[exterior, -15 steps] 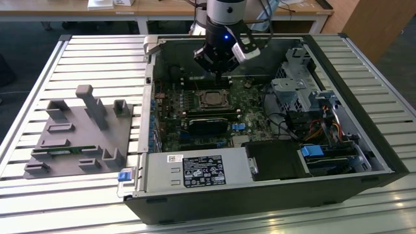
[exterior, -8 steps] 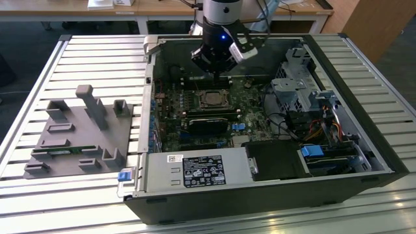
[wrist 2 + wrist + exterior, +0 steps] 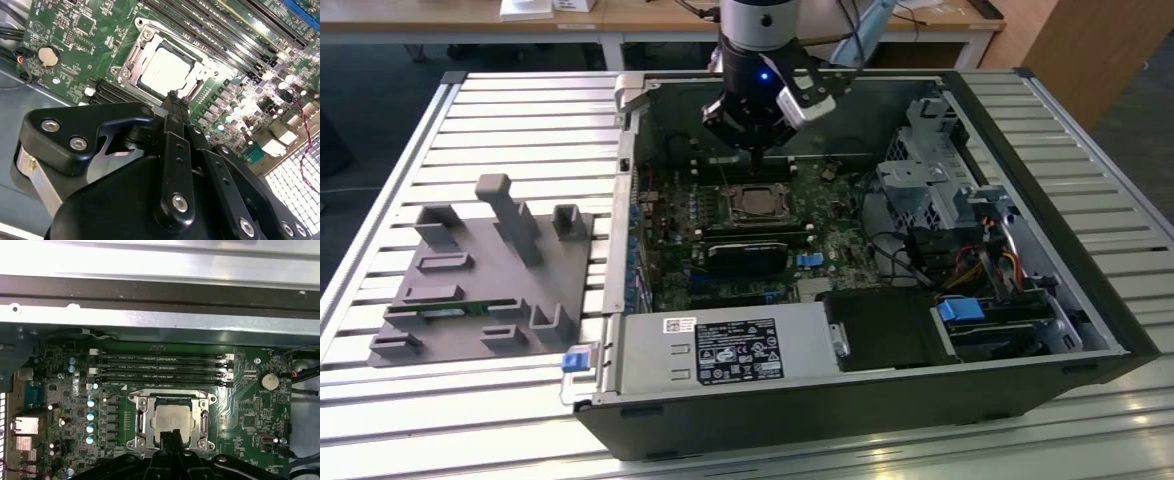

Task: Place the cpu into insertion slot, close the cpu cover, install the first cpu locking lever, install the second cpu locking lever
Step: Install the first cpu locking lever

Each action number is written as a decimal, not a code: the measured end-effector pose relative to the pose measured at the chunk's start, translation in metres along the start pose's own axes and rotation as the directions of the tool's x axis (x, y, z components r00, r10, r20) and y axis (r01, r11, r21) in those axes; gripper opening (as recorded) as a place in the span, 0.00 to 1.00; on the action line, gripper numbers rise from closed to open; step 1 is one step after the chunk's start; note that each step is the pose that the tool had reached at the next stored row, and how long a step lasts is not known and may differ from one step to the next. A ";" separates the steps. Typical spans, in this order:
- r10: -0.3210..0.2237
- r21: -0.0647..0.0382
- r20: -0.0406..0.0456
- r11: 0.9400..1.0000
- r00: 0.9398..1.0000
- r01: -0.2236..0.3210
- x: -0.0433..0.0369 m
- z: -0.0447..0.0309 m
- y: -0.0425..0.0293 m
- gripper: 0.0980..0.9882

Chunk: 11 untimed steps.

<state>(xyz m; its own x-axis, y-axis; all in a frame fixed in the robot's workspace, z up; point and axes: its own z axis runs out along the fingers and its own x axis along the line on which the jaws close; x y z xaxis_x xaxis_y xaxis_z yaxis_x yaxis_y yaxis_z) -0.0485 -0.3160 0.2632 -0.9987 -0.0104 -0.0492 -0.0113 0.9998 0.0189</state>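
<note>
The cpu, a flat grey square chip, lies in the socket of the green motherboard inside the open computer case. The cpu cover, a silvery frame, lies flat around it in both wrist views. My gripper hangs a little above the socket's edge. Its black fingers are shut together with nothing between them, their tips over the edge of the chip.
The case walls enclose the board. A drive cage and cables stand at the exterior view's right, and a power supply at the front. Memory slots run beside the socket. A grey parts fixture sits on the slatted table.
</note>
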 end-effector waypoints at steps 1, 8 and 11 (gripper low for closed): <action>0.000 0.000 0.003 1.000 1.000 0.000 0.0004 -0.0008 0.0000 0.01; 0.000 -0.002 0.005 1.000 1.000 0.000 0.0001 -0.0103 0.0002 0.01; 0.000 -0.002 0.005 1.000 1.000 0.000 0.0008 -0.0104 0.0002 0.01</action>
<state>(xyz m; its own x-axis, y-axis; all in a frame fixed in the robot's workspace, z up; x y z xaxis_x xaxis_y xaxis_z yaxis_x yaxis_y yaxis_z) -0.0498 -0.3160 0.2736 -0.9985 -0.0104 -0.0546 -0.0116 0.9997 0.0213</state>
